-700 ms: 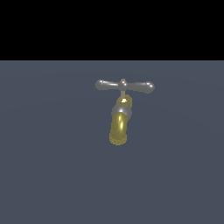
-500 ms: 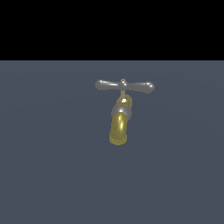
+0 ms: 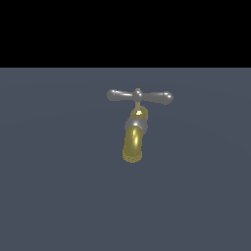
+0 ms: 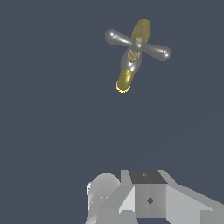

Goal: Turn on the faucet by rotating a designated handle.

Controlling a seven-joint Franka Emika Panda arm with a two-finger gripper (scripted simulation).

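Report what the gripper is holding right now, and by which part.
Nothing is held. The faucet and its handle stand alone on the exterior view, and on the wrist view the handle lies far from the arm's body; no fingers show.

We saw a glossy brass-yellow curved spout (image 3: 133,145) below a polished grey metal collar (image 3: 136,121). The slim, shiny grey metal T-bar handle (image 3: 139,96) caught bright highlights on its rounded knobs. The flat slate-grey ground (image 3: 54,186) looked matt and smooth.
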